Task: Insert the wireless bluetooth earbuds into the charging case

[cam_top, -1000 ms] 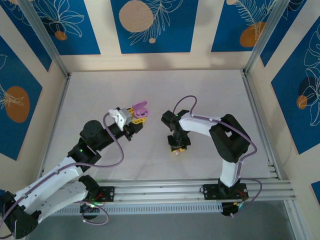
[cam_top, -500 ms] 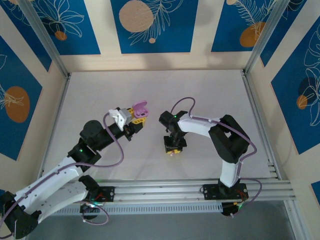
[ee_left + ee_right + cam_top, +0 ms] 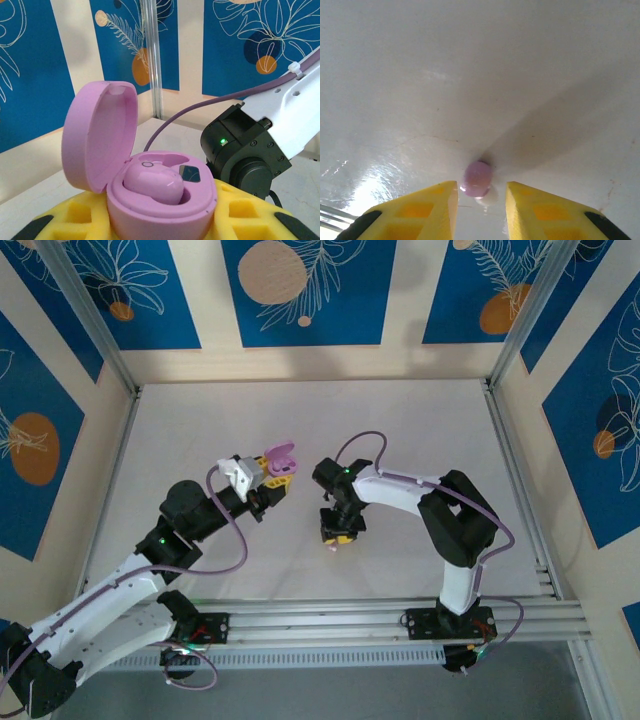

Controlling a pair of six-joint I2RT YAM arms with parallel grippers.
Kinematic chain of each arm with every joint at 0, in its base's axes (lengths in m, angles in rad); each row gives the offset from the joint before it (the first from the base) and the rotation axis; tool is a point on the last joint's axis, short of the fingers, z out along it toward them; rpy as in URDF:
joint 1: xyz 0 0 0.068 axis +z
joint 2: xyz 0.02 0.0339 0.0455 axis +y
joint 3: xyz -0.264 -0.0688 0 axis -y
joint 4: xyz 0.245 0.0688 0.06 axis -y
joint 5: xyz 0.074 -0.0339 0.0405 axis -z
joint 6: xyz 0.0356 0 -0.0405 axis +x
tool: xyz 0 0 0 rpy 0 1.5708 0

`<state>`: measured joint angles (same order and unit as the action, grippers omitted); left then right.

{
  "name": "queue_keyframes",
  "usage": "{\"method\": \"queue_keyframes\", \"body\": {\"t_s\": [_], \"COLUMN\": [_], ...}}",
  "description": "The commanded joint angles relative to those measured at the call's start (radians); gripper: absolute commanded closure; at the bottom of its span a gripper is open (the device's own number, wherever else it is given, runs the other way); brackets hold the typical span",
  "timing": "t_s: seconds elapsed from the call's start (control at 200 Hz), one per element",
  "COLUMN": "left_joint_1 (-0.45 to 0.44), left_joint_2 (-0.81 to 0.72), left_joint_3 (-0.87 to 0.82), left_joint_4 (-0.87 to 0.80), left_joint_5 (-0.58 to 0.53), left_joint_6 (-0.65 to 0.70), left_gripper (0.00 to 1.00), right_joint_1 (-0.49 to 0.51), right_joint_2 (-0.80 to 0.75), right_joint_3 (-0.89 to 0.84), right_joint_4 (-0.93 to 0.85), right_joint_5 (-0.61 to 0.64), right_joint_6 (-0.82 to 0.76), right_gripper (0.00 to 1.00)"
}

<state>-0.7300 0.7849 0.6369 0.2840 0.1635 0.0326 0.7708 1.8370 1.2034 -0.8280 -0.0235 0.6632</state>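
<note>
White table [image 3: 420,440]. The left gripper [image 3: 280,472] has its yellow fingers [image 3: 240,215] pressed against the base of the open pink case [image 3: 150,215], lid [image 3: 100,135] up. Seated earbud [image 3: 152,186] in one well, by a small ring mark and a dark glossy square. Right of the case, toward the arm bases: right gripper [image 3: 481,189] pointing down, fingers [image 3: 432,205] spread, loose earbud [image 3: 477,177] untouched on the table at their tips.

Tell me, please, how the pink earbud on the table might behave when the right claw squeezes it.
The earbud looks rounded and glossy, so it may roll or squirt from between the fingers of the right claw. It seems tiny and light, so a nudge could skid it across the smooth table.
</note>
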Motion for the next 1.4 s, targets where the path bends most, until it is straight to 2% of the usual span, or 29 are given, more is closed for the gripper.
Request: {"method": "queue_keyframes", "body": {"t_s": [0.0,0.275,0.54,0.775,1.396], "left_joint_1": [-0.009,-0.009,-0.009,-0.009,-0.009], "left_joint_2": [-0.01,-0.012,-0.015,-0.015,-0.018], "left_joint_3": [0.032,0.033,0.031,0.031,0.027], "left_joint_4": [0.037,0.037,0.033,0.032,0.031], "left_joint_5": [0.011,0.011,0.008,0.008,0.008], "left_joint_6": [-0.01,-0.007,-0.002,0.0,-0.003], "left_gripper": [0.75,0.75,0.75,0.75,0.75], "right_joint_1": [0.013,0.037,0.05,0.054,0.061], "right_joint_2": [-0.007,0.052,0.096,0.117,0.141], "right_joint_3": [0.039,0.102,0.128,0.131,0.13], "right_joint_4": [-0.04,-0.112,-0.132,-0.126,-0.131], "right_joint_5": [0.005,0.077,0.091,0.073,0.079], "right_joint_6": [0.013,0.012,0.037,0.039,0.036], "right_gripper": [0.68,0.65,0.65,0.72,0.76]}}
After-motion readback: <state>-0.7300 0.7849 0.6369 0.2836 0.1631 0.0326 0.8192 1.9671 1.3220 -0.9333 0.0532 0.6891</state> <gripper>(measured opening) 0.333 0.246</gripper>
